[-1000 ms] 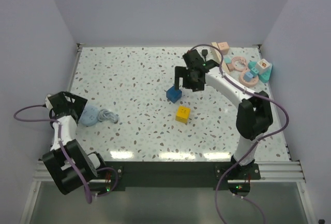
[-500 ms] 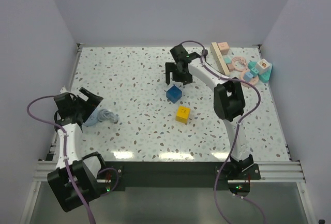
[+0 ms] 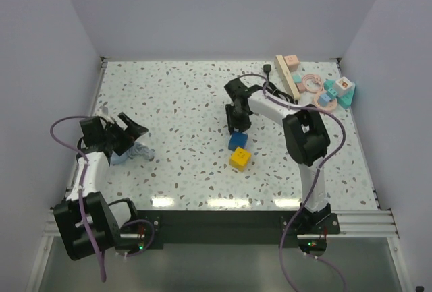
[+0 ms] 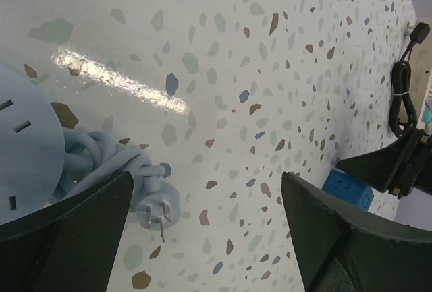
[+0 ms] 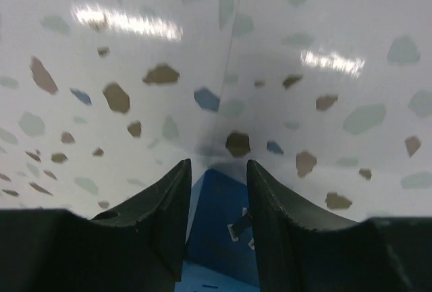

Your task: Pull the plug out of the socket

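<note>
L gripper (image 3: 129, 132) hovered low at the left side of the table (image 3: 175, 96), fingers (image 4: 74, 231) spread wide apart w/ nothing btwn them. Just beside it lay a pale-blue round unit (image 3: 119, 153), its own pale cord bunched next to it & ending in a three-pin connector (image 4: 159, 206) flat on the tabletop. R gripper (image 3: 236, 129) reached to mid-table & pointed down right over the blue cube (image 3: 237, 141). In the R wrist view its fingers (image 5: 165, 204) stood drawn in w/ only a narrow gap left, the cube's top showing in that gap; couldn't tell whether they were clamped on it or just above it. Yellow cube (image 3: 239, 159) sat just in front of the blue one, nearly touching at a corner. The socket (image 3: 287, 77), a cream bar, lay diagonally at the far right of the table, well apart from both grippers. The plug (image 3: 270, 69) sat at the bar's left side near its far end, w/ its black cord (image 4: 401, 90) bundled alongside; too small to tell if it was seated in an outlet. Right of the bar was a cluster of pastel toys (image 3: 327, 93), pink rings & teal blocks.
</note>
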